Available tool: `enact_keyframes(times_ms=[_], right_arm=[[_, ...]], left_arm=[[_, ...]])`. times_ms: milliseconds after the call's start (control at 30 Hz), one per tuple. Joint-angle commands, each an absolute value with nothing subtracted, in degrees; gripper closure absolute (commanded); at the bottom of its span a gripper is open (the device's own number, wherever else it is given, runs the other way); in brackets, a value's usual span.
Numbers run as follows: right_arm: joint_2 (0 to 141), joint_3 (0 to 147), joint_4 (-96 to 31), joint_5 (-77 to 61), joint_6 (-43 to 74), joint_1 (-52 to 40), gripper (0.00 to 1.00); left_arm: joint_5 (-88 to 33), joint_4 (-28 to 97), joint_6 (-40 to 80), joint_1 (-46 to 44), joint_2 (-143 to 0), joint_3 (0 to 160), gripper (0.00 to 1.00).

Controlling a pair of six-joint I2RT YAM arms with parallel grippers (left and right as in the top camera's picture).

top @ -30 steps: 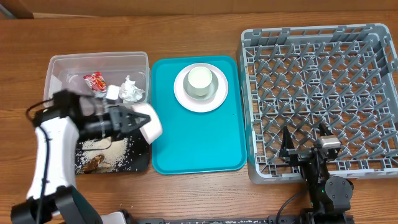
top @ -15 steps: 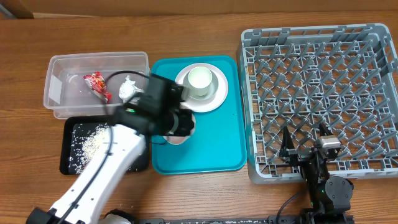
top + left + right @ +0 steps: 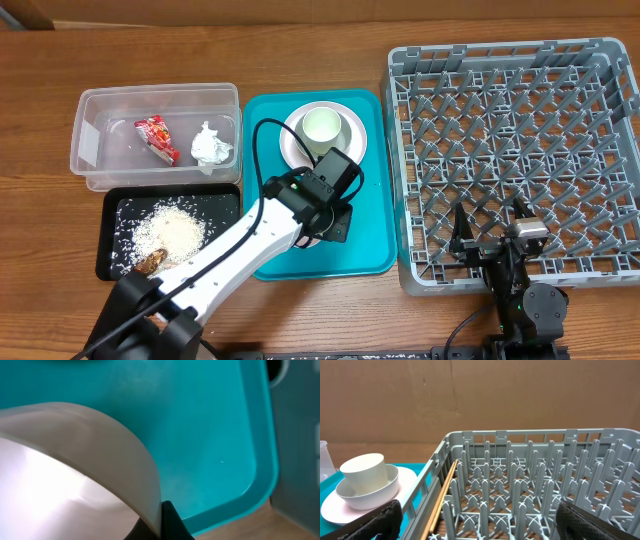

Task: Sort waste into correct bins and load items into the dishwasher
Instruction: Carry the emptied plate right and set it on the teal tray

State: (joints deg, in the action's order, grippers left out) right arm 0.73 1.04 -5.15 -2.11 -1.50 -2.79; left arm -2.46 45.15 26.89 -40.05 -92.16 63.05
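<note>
Now | left gripper [image 3: 333,218] pinches smooth white bowl [image 3: 65,470] over glossy teal tray [image 3: 215,435] | right gripper [image 3: 479,522] spread

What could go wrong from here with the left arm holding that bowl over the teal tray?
1. The left gripper holds the bowl by its rim only; it may slip onto the tray.
2. The cup stacked on the plate stands close to that arm; a swing could knock it.
3. A wooden stick lies along the rack's left wall, and the open right gripper sits at its near edge; both could crowd loading.
</note>
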Motion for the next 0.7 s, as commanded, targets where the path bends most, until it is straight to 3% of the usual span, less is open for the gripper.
enact_keyframes(times_ms=[0,100,200,267,433,667], right_arm=[[0.2,0.4,-4.7,-2.0,-1.5,-3.2,0.0],[0.2,0.4,-4.7,-2.0,-1.5,-3.2,0.0],[0.2,0.4,-4.7,-2.0,-1.5,-3.2,0.0],[0.2,0.4,-4.7,-2.0,-1.5,-3.2,0.0],[0.2,0.4,-4.7,-2.0,-1.5,-3.2,0.0],[0.2,0.4,-4.7,-2.0,-1.5,-3.2,0.0]], left_arm=[[0.2,44.9,26.8,-40.1,-92.5,64.0,0.96],[0.5,44.9,26.8,-40.1,-92.5,64.0,0.91],[0.4,45.0,26.8,-40.1,-92.5,64.0,0.65],[0.4,44.9,26.8,-40.1,-92.5,64.0,0.56],[0.5,44.3,26.5,-40.1,-92.5,64.1,0.53],[3.8,45.3,25.3,-38.2,-92.5,70.9,0.57]])
